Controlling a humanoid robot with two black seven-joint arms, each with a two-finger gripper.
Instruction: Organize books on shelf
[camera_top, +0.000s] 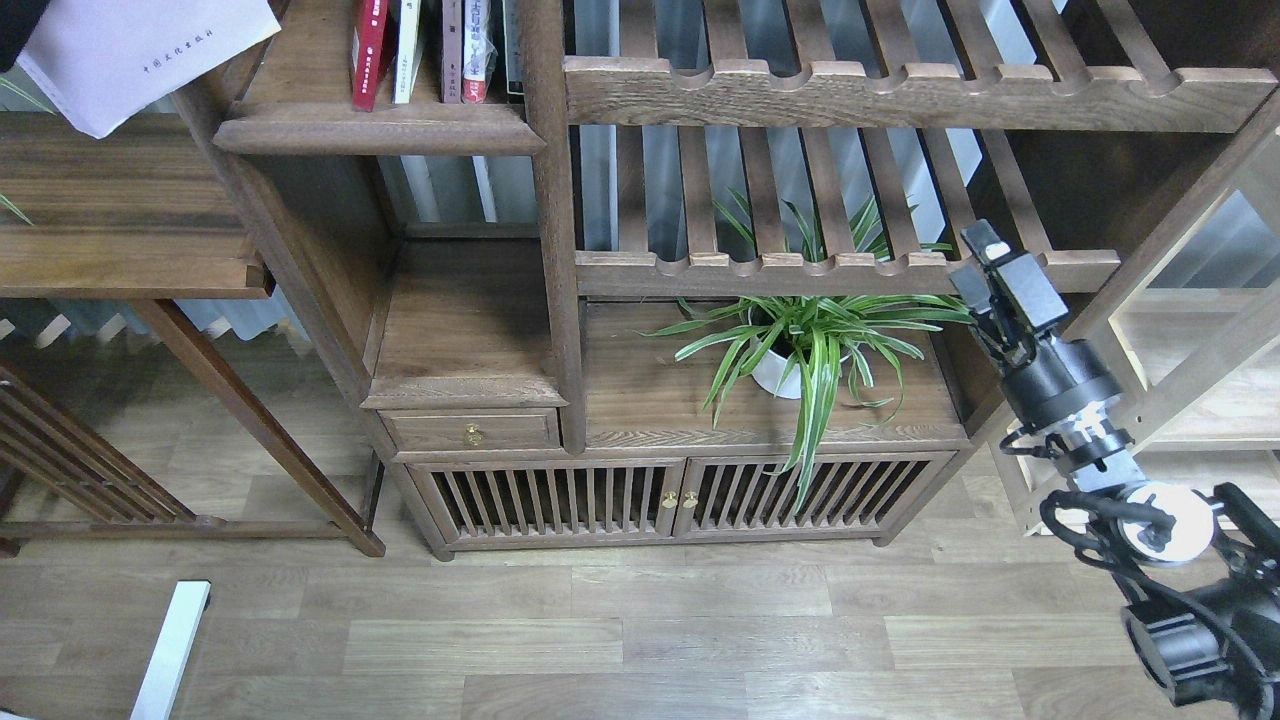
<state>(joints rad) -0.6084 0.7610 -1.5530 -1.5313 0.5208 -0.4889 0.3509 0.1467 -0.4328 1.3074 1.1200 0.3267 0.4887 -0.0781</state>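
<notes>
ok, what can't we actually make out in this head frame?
- Left end effector: head view shows only a dark sliver at the top-left corner; state unknown.
- Pale book: cut by the top edge; what holds it is out of frame.
- Shelved books on the shelf: tops cropped, titles too small.
- Right end effector: dark, fingers indistinguishable.
- White pot: mostly hidden behind leaves.
</notes>
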